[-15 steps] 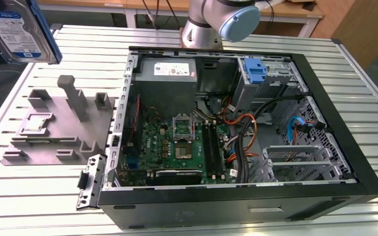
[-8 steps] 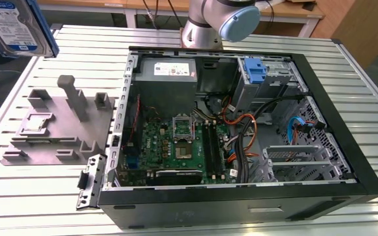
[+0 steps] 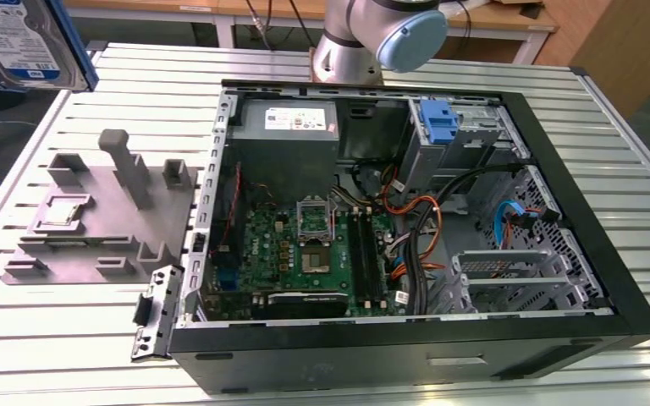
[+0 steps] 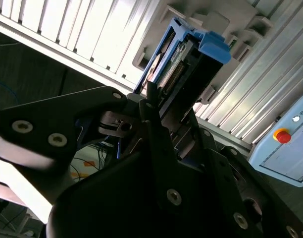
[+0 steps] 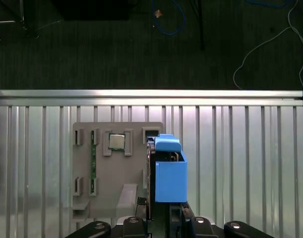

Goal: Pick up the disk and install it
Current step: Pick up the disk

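Slatted aluminium worktop (image 3: pixel 65 338), bare metal, in a workshop-type room. Past its edge is a dark floor (image 5: pixel 92 49) with loose cables lying on it. Wooden furniture stands in the background of the exterior view.

Pincer (image 4: pixel 169 104): closed on the disk (image 4: pixel 188 59), jaws bearing on its two flat faces near one end. The rest of the disk projects past the fingertips, blue carrier rails outermost. In the exterior view the disk hangs clear of the worktop, label side showing, with nothing touching it from below.

Beyond the pincer's tips, under the disk: a grey holder block (image 5: pixel 117 168) sits on the worktop with a small square chip (image 5: pixel 117 141) in one of its pockets. Disk and block are judged apart, though the wrist views alone do not settle the gap.

Well off to the pincer's side lies an open computer case (image 3: pixel 415 228), side panel off, board and wiring exposed. A bare blue bracket (image 3: pixel 438 118) and a grey power supply box (image 3: pixel 291 118) sit at the case's end nearest the arm (image 3: pixel 376 34).

Progress, as a judgement: the pick-up looks done, with the disk gripped and off the surface. Installing is not begun; the disk is nowhere near the case, so that whole part of the job is left.
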Action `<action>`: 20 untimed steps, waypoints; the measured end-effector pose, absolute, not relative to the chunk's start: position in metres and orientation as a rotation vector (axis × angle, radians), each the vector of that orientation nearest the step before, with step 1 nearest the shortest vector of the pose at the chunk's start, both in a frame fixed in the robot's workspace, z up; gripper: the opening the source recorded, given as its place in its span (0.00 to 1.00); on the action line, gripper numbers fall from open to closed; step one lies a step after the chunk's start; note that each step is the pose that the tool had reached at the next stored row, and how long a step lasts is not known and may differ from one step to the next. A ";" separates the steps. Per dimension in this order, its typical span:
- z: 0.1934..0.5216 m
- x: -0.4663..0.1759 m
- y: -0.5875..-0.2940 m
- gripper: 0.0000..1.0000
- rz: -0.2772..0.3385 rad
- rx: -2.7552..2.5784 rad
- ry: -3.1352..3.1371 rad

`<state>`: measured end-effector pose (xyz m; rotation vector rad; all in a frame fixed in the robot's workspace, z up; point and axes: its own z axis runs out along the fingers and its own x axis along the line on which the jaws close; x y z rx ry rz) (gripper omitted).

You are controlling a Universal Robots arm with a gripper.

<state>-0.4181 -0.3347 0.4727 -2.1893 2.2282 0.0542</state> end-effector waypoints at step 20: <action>0.478 -0.416 -0.335 0.35 0.055 -2.189 2.228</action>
